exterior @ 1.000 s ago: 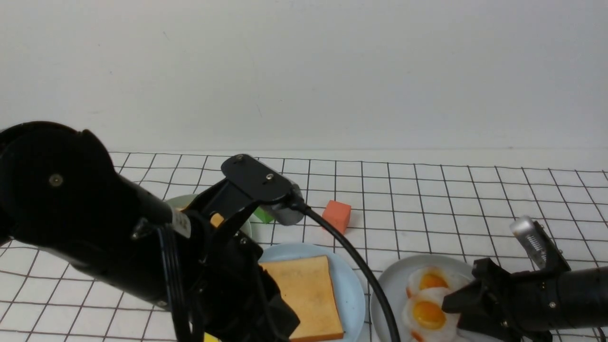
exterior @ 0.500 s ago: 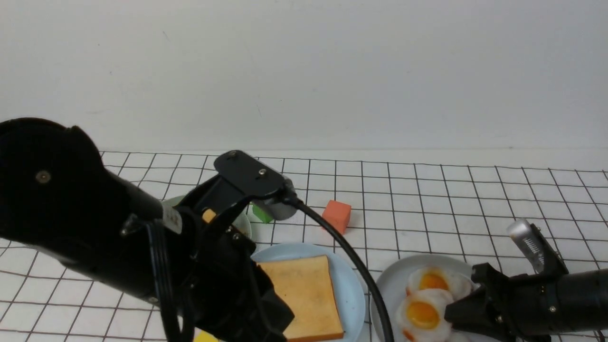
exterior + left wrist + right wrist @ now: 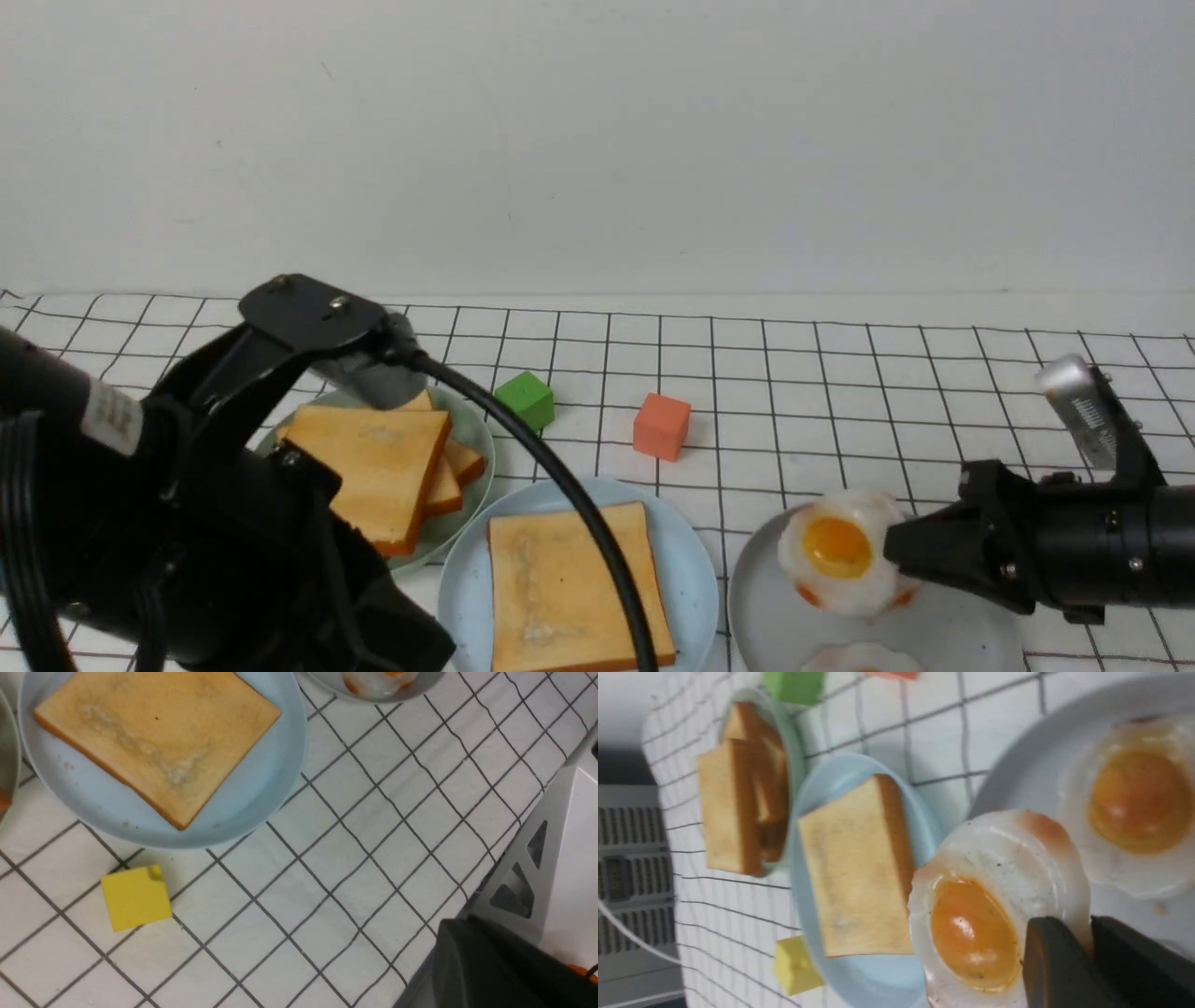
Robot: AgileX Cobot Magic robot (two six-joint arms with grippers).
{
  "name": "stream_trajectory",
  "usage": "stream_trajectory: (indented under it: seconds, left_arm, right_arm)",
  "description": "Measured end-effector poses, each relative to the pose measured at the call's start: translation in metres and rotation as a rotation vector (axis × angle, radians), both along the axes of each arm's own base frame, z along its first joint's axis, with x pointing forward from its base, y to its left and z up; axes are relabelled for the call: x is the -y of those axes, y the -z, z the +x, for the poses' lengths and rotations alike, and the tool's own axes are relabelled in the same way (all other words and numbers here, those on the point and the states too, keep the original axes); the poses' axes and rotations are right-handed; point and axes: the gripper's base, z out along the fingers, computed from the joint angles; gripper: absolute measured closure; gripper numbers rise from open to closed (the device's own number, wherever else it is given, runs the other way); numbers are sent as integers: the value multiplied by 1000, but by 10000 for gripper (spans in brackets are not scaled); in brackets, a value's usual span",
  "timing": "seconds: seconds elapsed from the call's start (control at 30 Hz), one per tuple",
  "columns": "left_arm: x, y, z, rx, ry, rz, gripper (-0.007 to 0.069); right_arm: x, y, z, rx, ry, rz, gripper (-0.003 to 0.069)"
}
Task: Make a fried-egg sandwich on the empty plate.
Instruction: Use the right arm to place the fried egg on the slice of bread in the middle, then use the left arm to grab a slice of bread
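Light-blue plate (image 3: 686, 560): sat front and centre on the gridded cloth (image 3: 840, 373), between the pale green plate (image 3: 471, 434) on the left and the grey plate (image 3: 761, 607) on the right. Carried one toast slice (image 3: 541, 597), lying flat.

Over on the right now. Right gripper (image 3: 901, 551): narrowed onto the white edge of a fried egg (image 3: 836, 551), had it pinched, held it up off the grey plate, yolk tilted toward the front camera, just right of the light-blue rim. Second fried egg (image 3: 859, 658): lay on the grey plate below.

Left gripper (image 3: 495, 961): closed tight, hung above the near part of the cloth, apart from the toast.

Elsewhere: loose toast slices (image 3: 373, 467) piled on the pale green plate. Green cube (image 3: 526, 399) and red-orange cube (image 3: 661, 426): sat behind the plates, apart from each other. Yellow cube (image 3: 135, 898): sat just in front of the light-blue plate.
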Motion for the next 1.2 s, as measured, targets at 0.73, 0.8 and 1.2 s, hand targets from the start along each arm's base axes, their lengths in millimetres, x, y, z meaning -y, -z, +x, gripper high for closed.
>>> stream_trajectory:
  seconds: [0.73, 0.8, 1.2]
  left_arm:
    - [-40, -3, -31, 67, -231, 99, 634]
    - [-41, -2, -32, 65, -238, 102, 634]
    - [-32, 0, -10, 134, -363, -12, 619]
  right_arm:
    - [-150, 11, 46, 11, -355, 0, 477]
    - [-151, 16, 48, -3, -350, 0, 421]
    - [-123, -21, 45, 78, -419, -119, 15]
